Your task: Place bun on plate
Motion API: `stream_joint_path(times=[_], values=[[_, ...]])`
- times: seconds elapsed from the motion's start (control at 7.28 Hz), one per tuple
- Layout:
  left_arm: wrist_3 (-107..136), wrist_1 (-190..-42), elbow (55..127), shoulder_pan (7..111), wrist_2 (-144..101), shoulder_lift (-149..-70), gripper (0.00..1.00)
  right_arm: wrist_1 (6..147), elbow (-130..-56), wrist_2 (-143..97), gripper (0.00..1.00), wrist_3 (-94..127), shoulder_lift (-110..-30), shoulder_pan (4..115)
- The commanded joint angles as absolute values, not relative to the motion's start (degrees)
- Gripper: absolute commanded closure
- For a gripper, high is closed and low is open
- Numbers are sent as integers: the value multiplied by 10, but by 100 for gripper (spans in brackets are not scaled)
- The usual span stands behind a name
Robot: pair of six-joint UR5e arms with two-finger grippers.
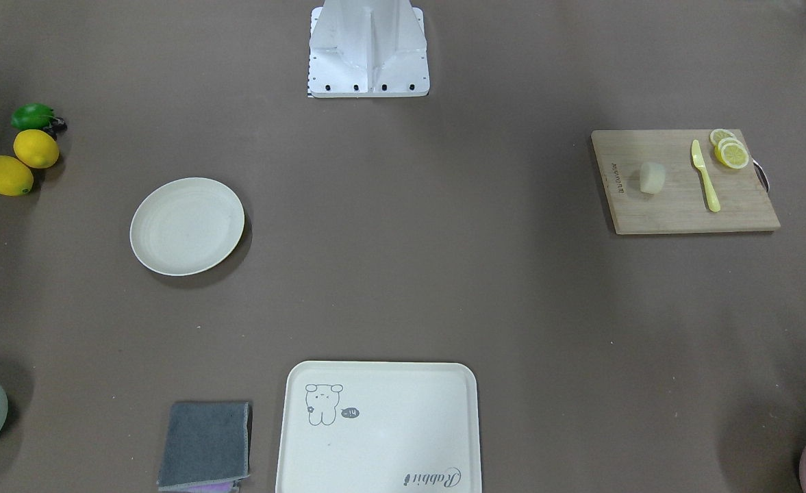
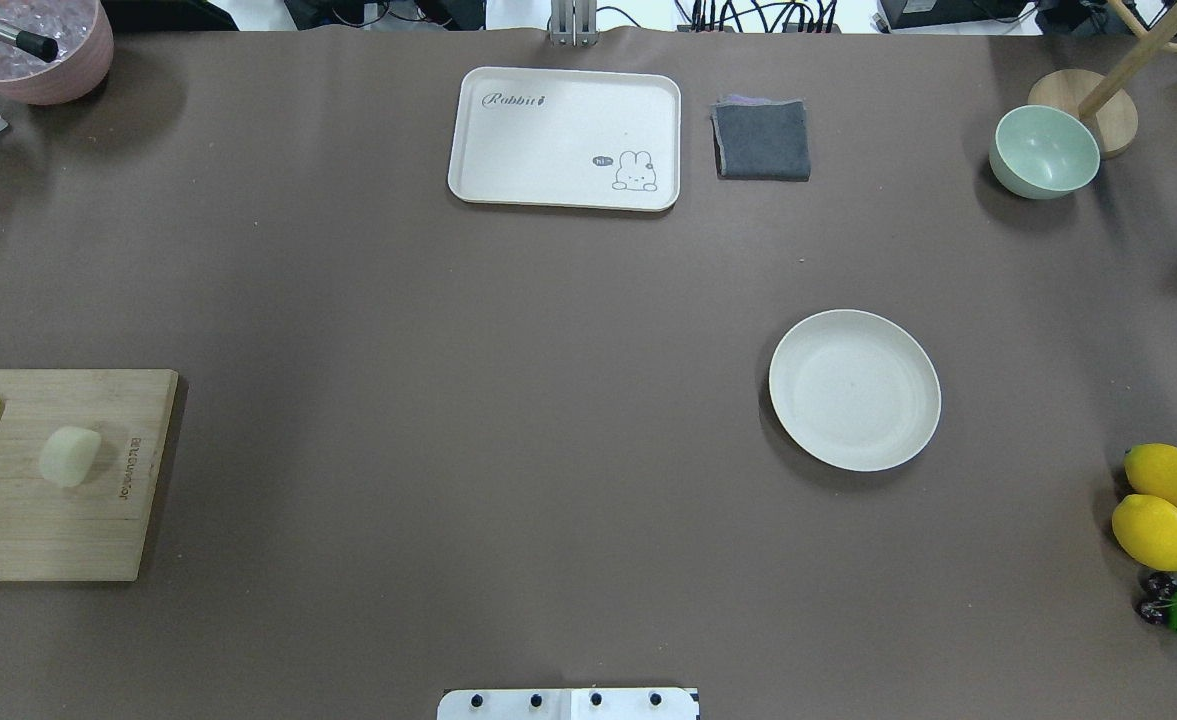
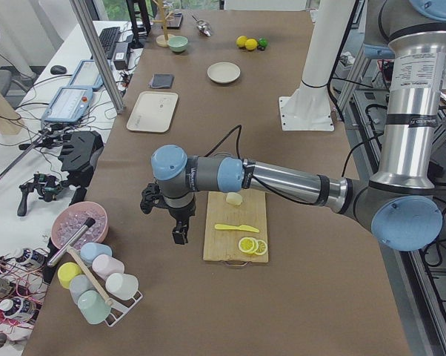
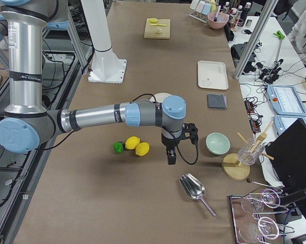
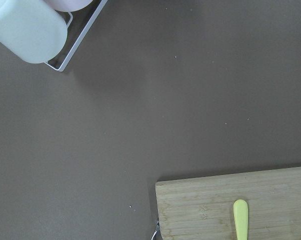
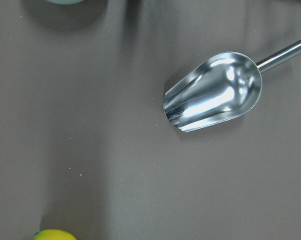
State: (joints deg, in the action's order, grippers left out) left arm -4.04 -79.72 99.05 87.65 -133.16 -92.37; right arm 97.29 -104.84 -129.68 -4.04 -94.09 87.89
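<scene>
Located one bun [image 1: 652, 177] on the board [image 1: 676, 212] at the robot's left end of the surface, beside the knife [image 1: 705, 177] on its inward side, apart from it. Judged the bun to be lying on its side, long axis roughly along the surface's length; could not confirm this for so stubby a shape. Found the left hand [image 3: 179, 236] poised above bare surface off the board's outer corner, toward the cup rack [image 3: 104, 293]; placed the bun from it inward toward the surface's middle and back toward the robot's base. Found the right hand [image 4: 172, 156] at the opposite end, near the lemons [image 4: 142, 148], well apart from the bun. Judged the left hand the nearer by far, hence the one for the pick. Could not tell the opening of either hand: seen in side views only, no object seen in either. Located the plate [image 1: 187, 226] bare on the robot's right half, well apart from the board. Counted: one bun, one plate, one board, one knife, three overlapping lemon slices [image 1: 730, 149] as far as discernible, two lemons, one lime [image 1: 33, 116], one tray [image 1: 389, 438], one cloth [image 1: 205, 444], one bowl [image 2: 1044, 150].
</scene>
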Motion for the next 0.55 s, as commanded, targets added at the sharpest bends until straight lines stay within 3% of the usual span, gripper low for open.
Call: stream_joint_path(times=[0.0, 0.41], values=[[-44, -800, 993, 875, -1331, -925, 2, 974, -1048, -1296, 0, -40, -941, 879], [-45, -806, 1012, 875, -1335, -922, 2, 973, -1049, -1294, 0, -40, -940, 879]])
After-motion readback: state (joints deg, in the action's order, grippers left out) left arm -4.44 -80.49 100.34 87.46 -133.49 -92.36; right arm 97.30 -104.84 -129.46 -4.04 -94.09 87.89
